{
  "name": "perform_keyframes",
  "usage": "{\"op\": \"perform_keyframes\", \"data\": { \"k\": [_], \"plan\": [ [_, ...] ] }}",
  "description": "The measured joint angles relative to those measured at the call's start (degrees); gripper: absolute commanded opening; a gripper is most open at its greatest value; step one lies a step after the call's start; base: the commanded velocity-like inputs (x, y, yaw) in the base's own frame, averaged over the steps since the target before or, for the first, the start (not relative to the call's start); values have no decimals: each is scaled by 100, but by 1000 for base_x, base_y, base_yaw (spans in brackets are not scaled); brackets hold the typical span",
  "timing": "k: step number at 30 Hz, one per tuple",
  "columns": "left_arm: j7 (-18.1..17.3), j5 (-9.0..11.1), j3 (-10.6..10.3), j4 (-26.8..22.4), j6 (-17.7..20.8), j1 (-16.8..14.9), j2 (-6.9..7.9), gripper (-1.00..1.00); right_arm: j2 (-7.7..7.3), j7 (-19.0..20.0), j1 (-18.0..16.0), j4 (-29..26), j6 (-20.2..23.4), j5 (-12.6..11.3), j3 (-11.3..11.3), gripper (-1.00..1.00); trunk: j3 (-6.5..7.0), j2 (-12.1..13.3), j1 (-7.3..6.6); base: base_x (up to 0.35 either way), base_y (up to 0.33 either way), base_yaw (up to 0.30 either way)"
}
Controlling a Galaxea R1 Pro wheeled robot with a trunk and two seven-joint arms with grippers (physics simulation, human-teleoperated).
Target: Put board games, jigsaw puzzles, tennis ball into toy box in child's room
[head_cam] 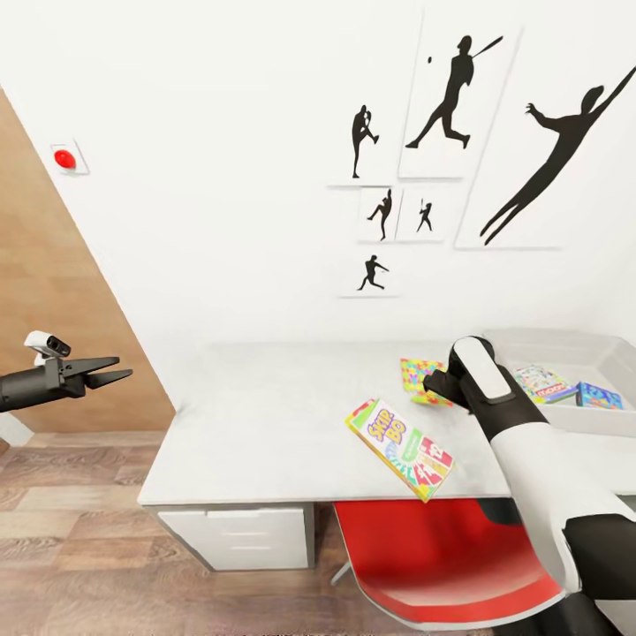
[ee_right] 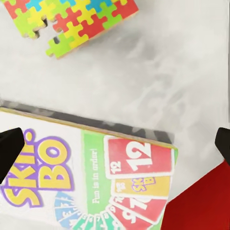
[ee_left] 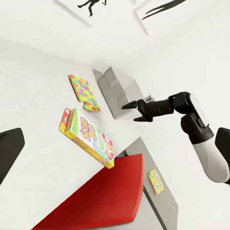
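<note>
- The toy box (head_cam: 609, 415) sits at the far right end of the bench (head_cam: 265, 424), against the wall.
- Two board games look done. A green-edged white-and-red game box (head_cam: 541, 383) and a smaller blue game box (head_cam: 600, 396) already lie inside the toy box.
- The SKIP-BO box (head_cam: 402, 448) is not put away yet. It lies flat on the bench near the front edge, above the red chair (head_cam: 442, 565).
- One jigsaw puzzle (head_cam: 420, 378) is left too. It lies flat on the bench, between the SKIP-BO box and the toy box.
- The left wrist view shows a second colourful jigsaw square (ee_left: 156, 181) down on a lower grey surface past the chair, so it also looks undone.
- I cannot spot the tennis ball, so I cannot tell if it is in.
- The right gripper (ee_left: 134, 111) hangs over the SKIP-BO box with its fingers spread and holding nothing.
- The left gripper (head_cam: 113, 370) is held off to the side over the floor, well apart from the toys. Its fingers are a little spread and hold nothing.
</note>
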Motion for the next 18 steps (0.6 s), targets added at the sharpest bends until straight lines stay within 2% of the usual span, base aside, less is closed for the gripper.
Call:
{"op": "perform_keyframes", "data": {
  "k": [7,18],
  "plan": [
    [0,0,2,1,-3,0,9,100,-39,-1,-118,40,-81,-4,-118,100,-66,0,0,0,0,0],
    [0,0,0,0,0,-8,17,100,-33,-4,-241,194,-336,-7,-150,100,-171,0,0,0,0,0]
  ]
}}
